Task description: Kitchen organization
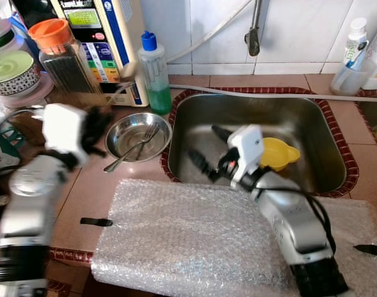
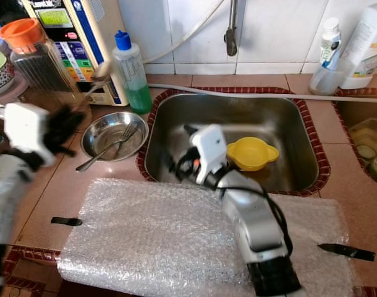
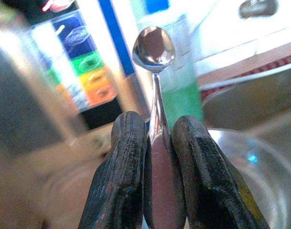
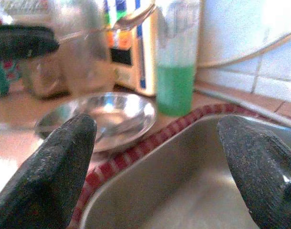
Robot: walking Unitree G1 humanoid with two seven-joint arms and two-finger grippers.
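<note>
My left gripper (image 1: 102, 127) is shut on a metal spoon (image 3: 154, 52), raised above the counter just left of the steel bowl (image 1: 134, 133). The spoon's bowl end (image 1: 128, 69) points up toward the green soap bottle (image 1: 156, 71). A fork (image 1: 130, 150) lies in the steel bowl. My right gripper (image 1: 204, 148) stands open over the left part of the sink (image 1: 312, 133), its fingers (image 4: 64, 162) wide apart and empty. A yellow bowl (image 1: 276, 152) rests in the sink behind the right wrist.
A sheet of bubble wrap (image 1: 194, 238) covers the front counter, held by black tape (image 1: 96, 221). A jar with an orange lid (image 1: 59, 52), a water purifier (image 1: 99, 37) and stacked containers (image 1: 12, 71) crowd the back left. A tap (image 1: 253, 28) hangs over the sink; bottles (image 1: 355, 52) stand at the right.
</note>
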